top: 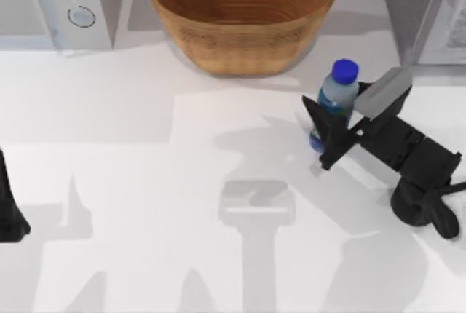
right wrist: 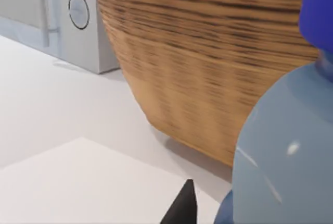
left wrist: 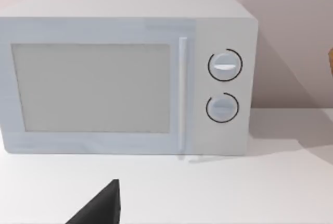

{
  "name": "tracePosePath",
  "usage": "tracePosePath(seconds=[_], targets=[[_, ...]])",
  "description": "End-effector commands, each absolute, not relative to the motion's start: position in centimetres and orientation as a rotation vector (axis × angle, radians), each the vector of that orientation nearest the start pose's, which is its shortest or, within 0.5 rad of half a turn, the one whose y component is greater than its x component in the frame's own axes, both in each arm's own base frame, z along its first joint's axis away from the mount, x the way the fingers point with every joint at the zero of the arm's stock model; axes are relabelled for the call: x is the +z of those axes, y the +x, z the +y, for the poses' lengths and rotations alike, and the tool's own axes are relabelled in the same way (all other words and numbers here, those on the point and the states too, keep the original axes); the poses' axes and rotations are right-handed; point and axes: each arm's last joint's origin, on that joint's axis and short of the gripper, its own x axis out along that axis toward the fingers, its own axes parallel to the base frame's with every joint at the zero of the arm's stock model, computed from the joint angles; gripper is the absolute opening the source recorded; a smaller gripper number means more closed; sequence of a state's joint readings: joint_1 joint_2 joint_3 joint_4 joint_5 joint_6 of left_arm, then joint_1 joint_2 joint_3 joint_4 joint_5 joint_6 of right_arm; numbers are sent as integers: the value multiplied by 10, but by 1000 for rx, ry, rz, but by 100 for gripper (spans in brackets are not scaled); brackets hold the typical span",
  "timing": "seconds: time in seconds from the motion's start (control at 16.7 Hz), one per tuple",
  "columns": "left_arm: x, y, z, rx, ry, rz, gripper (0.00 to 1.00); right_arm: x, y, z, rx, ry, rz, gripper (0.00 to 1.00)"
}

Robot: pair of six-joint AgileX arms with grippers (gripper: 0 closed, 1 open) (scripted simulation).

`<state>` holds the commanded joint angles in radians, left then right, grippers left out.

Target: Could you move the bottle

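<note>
From above, you see the white desk (top: 145,182) with a big wicker bowl (top: 242,14) at the middle of its back edge. A white microwave (top: 65,4) sits in the back left corner, and a grey box (top: 426,11) sits in the back right corner. The bottle (top: 336,94) stands upright on the right side of the desk, just in front of the bowl and a little to its right. It has a blue cap and a blue and green label. Your right gripper (top: 329,132) reaches in from the right edge, and its dark fingers sit on both sides of the bottle's lower part, pinching it. Your left arm (top: 11,211) is parked at the left edge of the desk. From the left wrist, you see the microwave (left wrist: 125,73) face on, with its door, handle and two round knobs. One dark fingertip (left wrist: 101,208) pokes in low, and you cannot tell if the left fingers are spread or together. From the right wrist, the bottle (right wrist: 283,151) is very close, with its blue cap up high. The bowl (right wrist: 203,52) is right behind it, the microwave (right wrist: 57,15) is farther back, and one dark fingertip (right wrist: 182,208) sits just beside the bottle.
</note>
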<state>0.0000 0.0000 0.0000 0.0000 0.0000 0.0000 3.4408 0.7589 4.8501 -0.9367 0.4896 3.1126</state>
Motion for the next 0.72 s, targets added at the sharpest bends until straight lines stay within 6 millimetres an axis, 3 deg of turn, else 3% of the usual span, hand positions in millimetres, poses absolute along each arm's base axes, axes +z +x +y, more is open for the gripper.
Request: tracePosePath(seconds=[0.12,0.3,0.54,0.72], targets=[[160,106,-1,0,0,0,100,44,340,106,766,-23,19,0],[160,106,-1,0,0,0,100,48,353,73,778,-55,35,0],[160,106,-1,0,0,0,100,62,367,-6,788,-103,45,0],[160,106,-1,0,0,0,100,72,360,-80,788,-107,54,0]])
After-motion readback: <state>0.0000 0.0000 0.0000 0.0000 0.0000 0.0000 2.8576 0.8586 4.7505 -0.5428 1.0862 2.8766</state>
